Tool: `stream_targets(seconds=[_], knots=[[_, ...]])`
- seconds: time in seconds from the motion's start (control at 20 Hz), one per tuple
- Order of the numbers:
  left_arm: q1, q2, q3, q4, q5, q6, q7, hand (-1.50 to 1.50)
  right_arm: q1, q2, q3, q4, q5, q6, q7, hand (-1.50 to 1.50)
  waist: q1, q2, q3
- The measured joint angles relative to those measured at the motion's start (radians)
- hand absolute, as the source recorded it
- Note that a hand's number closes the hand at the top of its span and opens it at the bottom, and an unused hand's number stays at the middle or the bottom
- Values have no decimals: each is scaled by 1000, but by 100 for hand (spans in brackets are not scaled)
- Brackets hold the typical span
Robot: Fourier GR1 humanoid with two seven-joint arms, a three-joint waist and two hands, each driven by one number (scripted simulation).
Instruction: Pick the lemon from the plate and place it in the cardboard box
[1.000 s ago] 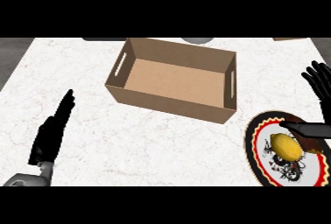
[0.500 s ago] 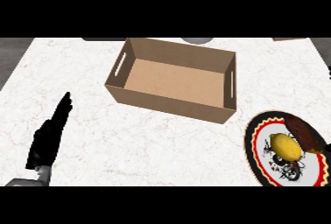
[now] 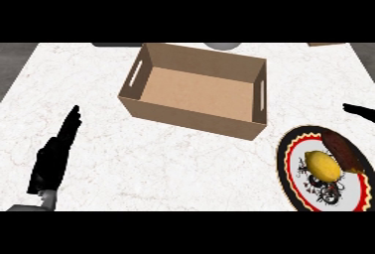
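A yellow lemon (image 3: 323, 166) lies on a round plate (image 3: 285, 163) with a red and black rim at the right of the head view. Beside the lemon on the plate rests a brown oblong thing (image 3: 343, 151). The open cardboard box (image 3: 192, 118) stands at the middle back with nothing inside it. My left hand (image 3: 53, 158) rests open at the lower left, fingers straight, far from the box and the plate. Only a black tip of my right hand (image 3: 359, 110) shows at the right edge, above the plate and apart from the lemon.
The white marble counter (image 3: 168, 168) spreads between my left hand and the plate. A grey rounded object (image 3: 221, 45) sits just behind the box at the counter's back edge. The plate is cut off by the right edge of the view.
My right hand has pulled back from over the plate towards the right edge, leaving the lemon uncovered where it lay. My left hand has barely shifted.
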Motion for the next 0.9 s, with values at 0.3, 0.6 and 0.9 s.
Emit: stream_targets(seconds=[0.3,0.6,0.9], knots=[[-16,-18,36,39,-13,-28,-19,0,46,68,14,-115,74,20,145,-150,-5,0,0],[6,-31,69,33,-29,-61,-37,0,75,162,9,-170,166,21,238,-150,-3,1,1],[7,-73,73,3,-74,-65,-3,0,72,220,-10,-114,276,38,215,-150,-2,1,1]])
